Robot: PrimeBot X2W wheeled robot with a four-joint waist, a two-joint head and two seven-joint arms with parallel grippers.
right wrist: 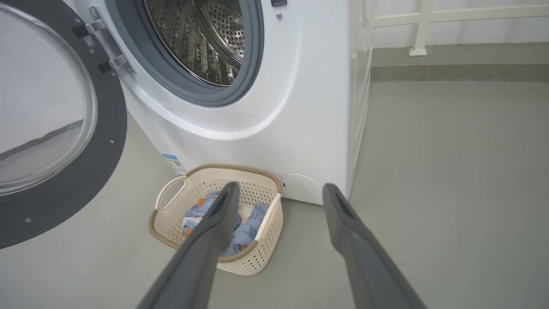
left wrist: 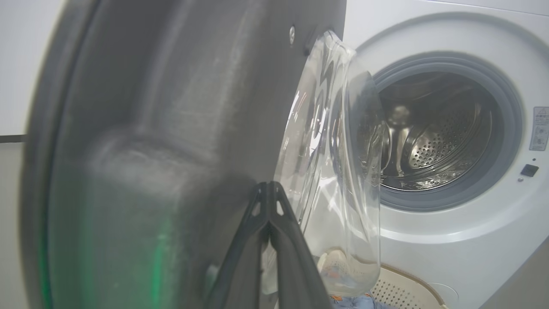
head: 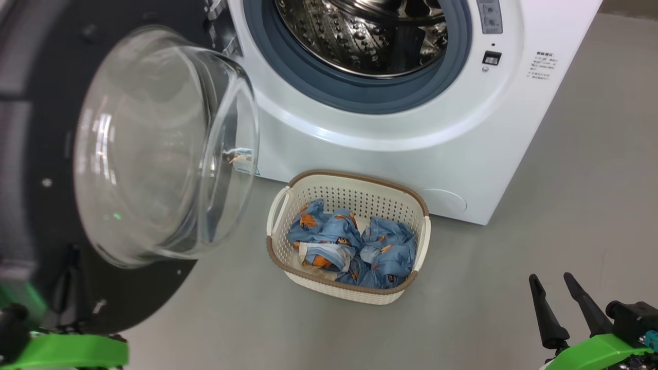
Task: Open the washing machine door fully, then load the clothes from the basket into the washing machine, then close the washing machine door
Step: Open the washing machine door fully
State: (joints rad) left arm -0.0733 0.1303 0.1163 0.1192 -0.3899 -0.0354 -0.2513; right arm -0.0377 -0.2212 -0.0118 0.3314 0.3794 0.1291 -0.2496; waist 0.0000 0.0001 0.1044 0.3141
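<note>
The washing machine (head: 390, 128) stands with its steel drum (head: 360, 36) exposed. The washing machine door (head: 31, 154) is swung out to the left, its glass bowl (head: 164, 149) bulging toward the basket. The cream basket (head: 360, 198) sits on the floor before the machine, with blue printed clothes (head: 349, 241) inside. My left gripper (left wrist: 268, 186) is shut with nothing in it, its tips close against the door's black inner face (left wrist: 171, 128) beside the glass (left wrist: 334, 150). My right gripper (head: 551, 280) is open, low and right of the basket; in its wrist view it (right wrist: 281, 189) points at the basket (right wrist: 257, 253).
Grey floor lies around the basket, with wide free room to the right of the machine. A white railing (right wrist: 420, 25) runs along the back wall. A round service cover (right wrist: 301, 187) sits low on the machine's front, and a blue label (right wrist: 173, 161) at its lower left.
</note>
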